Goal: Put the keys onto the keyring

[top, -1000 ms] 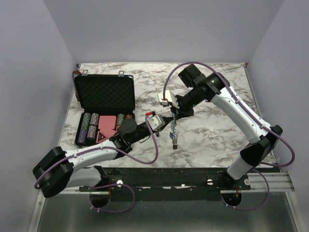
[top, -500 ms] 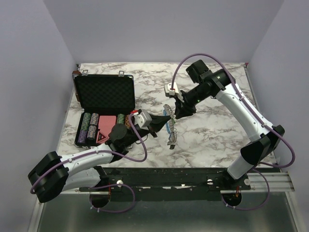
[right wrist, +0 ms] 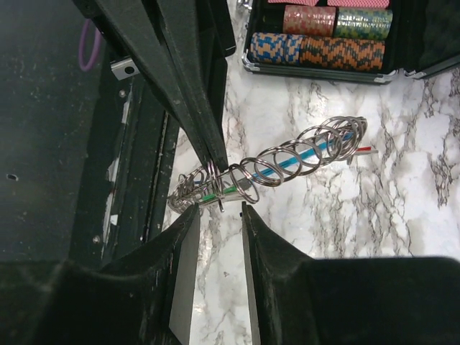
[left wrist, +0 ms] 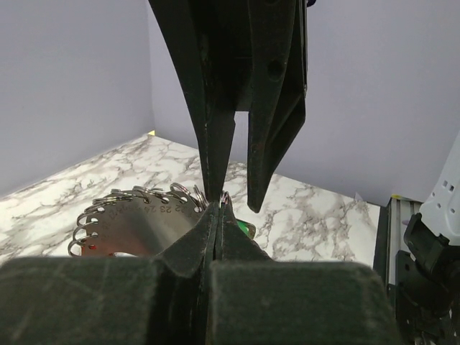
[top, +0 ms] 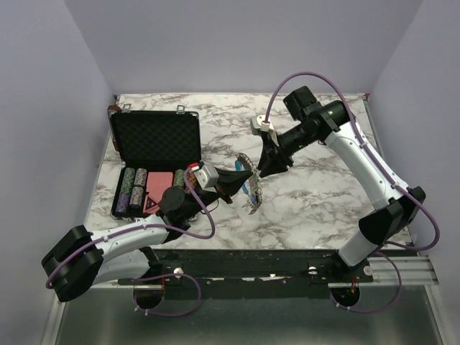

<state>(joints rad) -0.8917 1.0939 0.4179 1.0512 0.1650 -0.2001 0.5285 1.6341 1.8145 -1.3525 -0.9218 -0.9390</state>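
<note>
1. Plain pale walls [top: 230, 43] close the scene on the left, far and right sides.
2. The counter [top: 316, 194] is white marble-patterned with grey veins. A black rail [top: 287, 262] runs along its near edge.
3. A black foam-lined case [top: 154, 140] stands open at the far left. Poker chips [top: 133, 190] lie in rows in its near half, and neither plays a part in this task.
4. The left arm [top: 129, 233] reaches in from the near left and the right arm [top: 366, 162] arches in from the right. They meet over the middle of the counter.
5. The left gripper [top: 244, 175] is clamped on the keyring, with thin metal pinched between its pressed fingers.
6. The right gripper [top: 263, 171] has its fingers apart and carries nothing. Its tips sit just beside the pinched end, and one looks to be touching the metal.
7. The keyring [right wrist: 287, 162] is held up over mid-counter, just right of the case. It reads as a grey run of many small loops with a blue streak through it.
8. The keys [right wrist: 215, 192] show only as tiny coloured bits among the loops: green near the pinched end, red at the other. I cannot tell whether any is properly threaded.
9. My judgement is that the step in hand is the two-handed threading, with one arm steadying the ring while the other works at its end.
10. The next move calls for a fine pinch by the right gripper on a single loop or key. The left gripper must hold firm, because a slip would let the bunch swing or drop.
</note>
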